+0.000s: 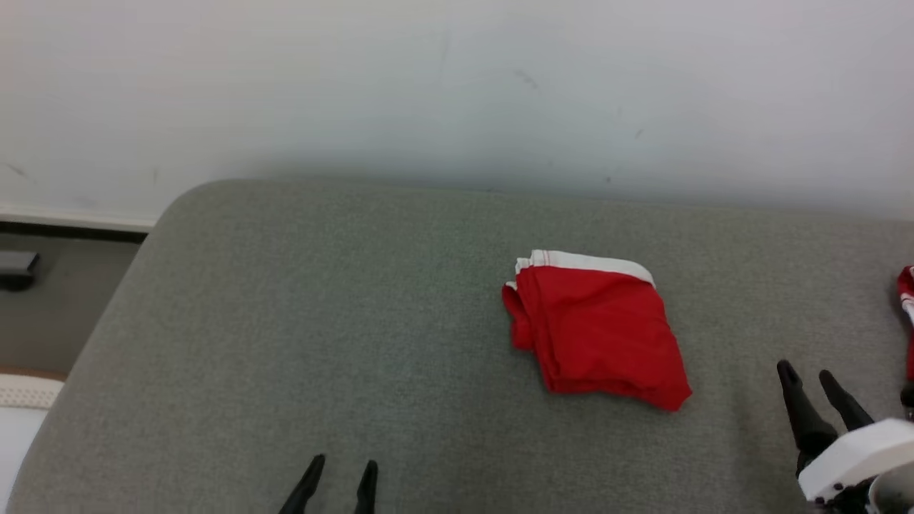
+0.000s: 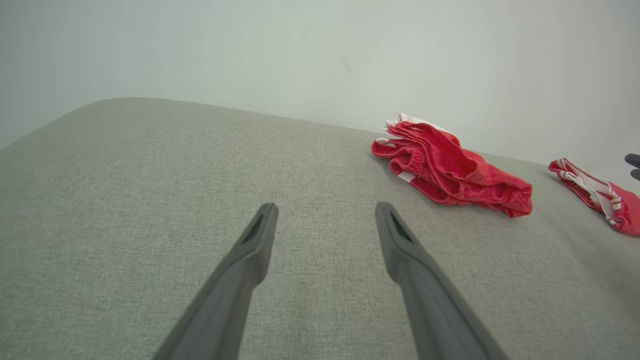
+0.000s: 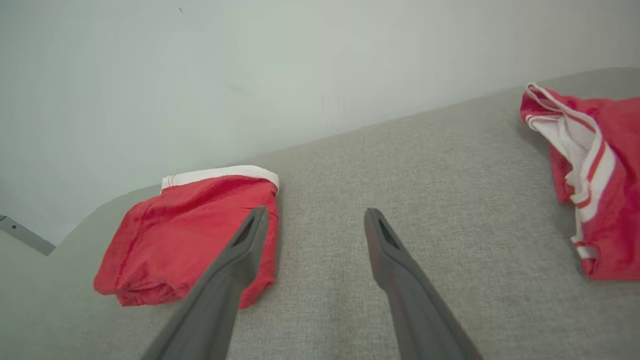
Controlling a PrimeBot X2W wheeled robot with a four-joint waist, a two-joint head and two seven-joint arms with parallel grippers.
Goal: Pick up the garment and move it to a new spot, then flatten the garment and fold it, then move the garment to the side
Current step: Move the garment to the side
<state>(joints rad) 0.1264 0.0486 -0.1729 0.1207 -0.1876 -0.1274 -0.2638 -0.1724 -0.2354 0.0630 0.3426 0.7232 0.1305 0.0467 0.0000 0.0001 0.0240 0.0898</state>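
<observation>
A red garment (image 1: 596,330) with a white waistband lies folded into a compact stack on the grey cushion (image 1: 285,321), right of centre. The left wrist view shows the garment (image 2: 450,167) far right of my fingers; the right wrist view has the garment (image 3: 190,235) at the left, partly behind one finger. My left gripper (image 1: 341,471) is open at the bottom edge, well left of the garment. My right gripper (image 1: 807,375) is open, just right of the garment and off it. Both hold nothing: left gripper (image 2: 325,210), right gripper (image 3: 312,215).
A second red garment with white stripes (image 3: 590,175) lies crumpled at the cushion's far right, seen as a sliver (image 1: 907,293) in the head view and as a bundle (image 2: 600,195) in the left wrist view. A white wall (image 1: 457,86) backs the cushion. The cushion's left edge drops to the floor (image 1: 43,314).
</observation>
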